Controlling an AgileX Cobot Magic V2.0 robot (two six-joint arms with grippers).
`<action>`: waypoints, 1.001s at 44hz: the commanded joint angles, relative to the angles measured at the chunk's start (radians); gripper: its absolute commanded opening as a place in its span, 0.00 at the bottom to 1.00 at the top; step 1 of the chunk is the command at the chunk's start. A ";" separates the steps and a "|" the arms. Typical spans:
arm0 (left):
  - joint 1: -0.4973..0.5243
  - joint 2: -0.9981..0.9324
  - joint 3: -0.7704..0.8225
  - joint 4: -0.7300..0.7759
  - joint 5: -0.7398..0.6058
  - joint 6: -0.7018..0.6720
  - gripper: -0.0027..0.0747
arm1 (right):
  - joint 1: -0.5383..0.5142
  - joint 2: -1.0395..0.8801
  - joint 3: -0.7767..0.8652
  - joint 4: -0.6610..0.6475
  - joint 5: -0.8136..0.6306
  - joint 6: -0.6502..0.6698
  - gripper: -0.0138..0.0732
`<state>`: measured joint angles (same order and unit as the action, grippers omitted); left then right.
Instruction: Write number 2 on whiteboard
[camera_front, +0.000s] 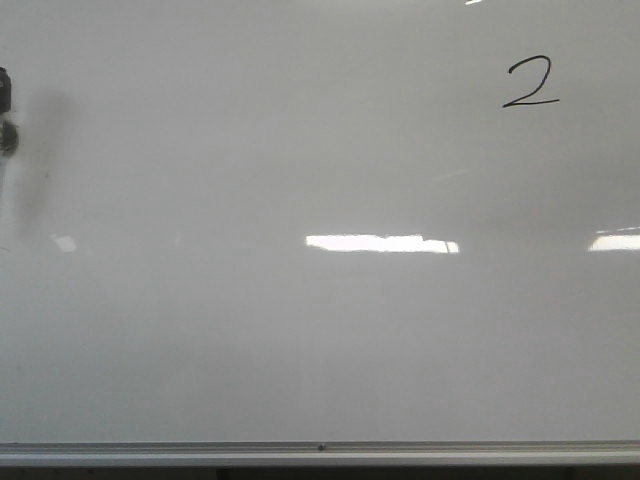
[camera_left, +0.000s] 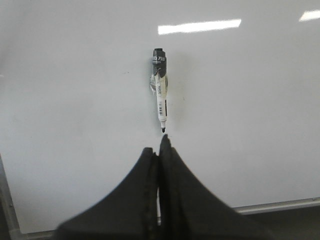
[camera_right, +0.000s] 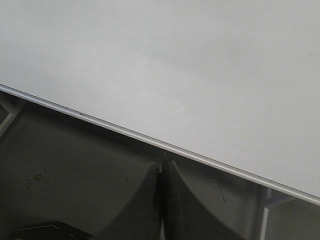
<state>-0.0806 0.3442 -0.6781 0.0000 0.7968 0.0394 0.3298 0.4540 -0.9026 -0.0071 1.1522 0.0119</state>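
Note:
The whiteboard (camera_front: 300, 330) fills the front view, with its silver rail (camera_front: 320, 452) along the lower edge. A small black number 2 (camera_front: 530, 82) is drawn at its upper right. A black-and-white marker (camera_left: 159, 90) hangs in a clear clip on the board, tip pointing toward my left gripper (camera_left: 159, 145). That gripper is shut and empty, its tips just short of the marker tip. The marker's dark end shows at the front view's left edge (camera_front: 4, 92). My right gripper (camera_right: 164, 165) is shut and empty, over a dark surface below the rail (camera_right: 200, 159). Neither gripper shows in the front view.
Bright light reflections (camera_front: 380, 243) lie across the board's middle and right. A dark scuffed surface (camera_right: 65, 165) lies below the rail in the right wrist view. The board's left frame edge (camera_left: 6, 200) shows in the left wrist view.

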 joint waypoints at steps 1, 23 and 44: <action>0.002 -0.084 0.131 -0.007 -0.227 -0.009 0.01 | -0.002 0.009 -0.020 -0.013 -0.062 0.000 0.08; 0.071 -0.366 0.667 -0.021 -0.849 -0.009 0.01 | -0.002 0.009 -0.020 -0.013 -0.062 0.000 0.08; 0.076 -0.364 0.691 -0.008 -0.835 -0.005 0.01 | -0.002 0.009 -0.020 -0.013 -0.062 0.000 0.08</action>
<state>-0.0067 -0.0063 0.0056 -0.0085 0.0405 0.0394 0.3298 0.4540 -0.9026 -0.0071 1.1522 0.0135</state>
